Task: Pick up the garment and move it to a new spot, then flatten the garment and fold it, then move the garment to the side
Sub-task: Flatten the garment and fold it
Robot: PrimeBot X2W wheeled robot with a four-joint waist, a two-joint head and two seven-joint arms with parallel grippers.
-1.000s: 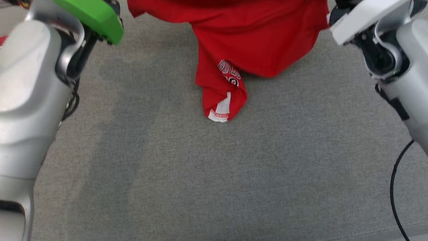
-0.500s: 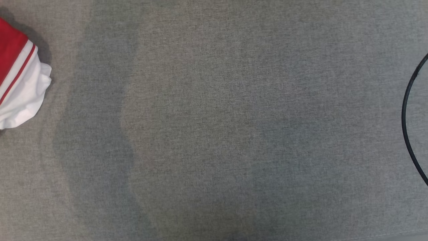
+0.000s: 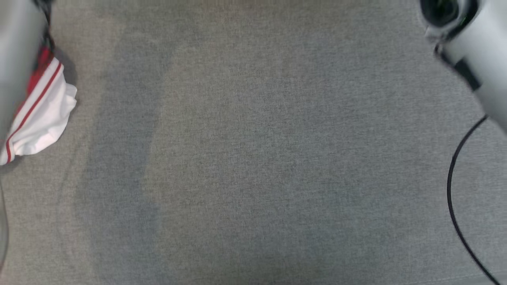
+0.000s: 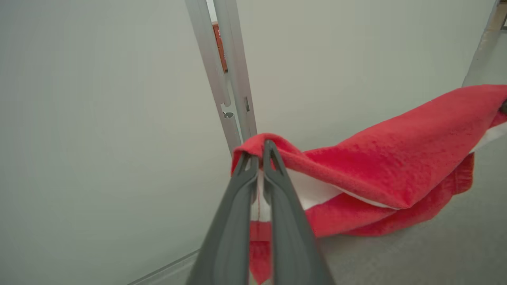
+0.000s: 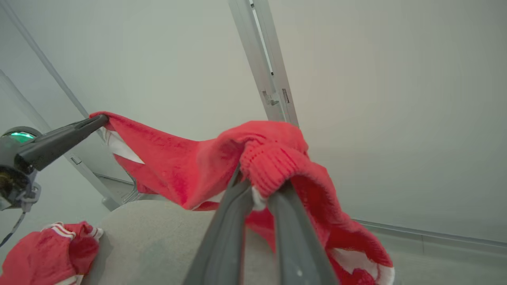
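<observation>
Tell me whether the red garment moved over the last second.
Yes: the garment left the middle of the grey surface, going out of the head view in the grippers; another garment's white striped end shows at the left edge.

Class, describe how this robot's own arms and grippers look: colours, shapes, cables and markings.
The left forearm and right forearm are smooth, pale silver-grey shells; the right one has a dark round joint and a black band. A thin black cable loops beside it. The left gripper and right gripper each have two long, tapering dark grey fingers.
</observation>
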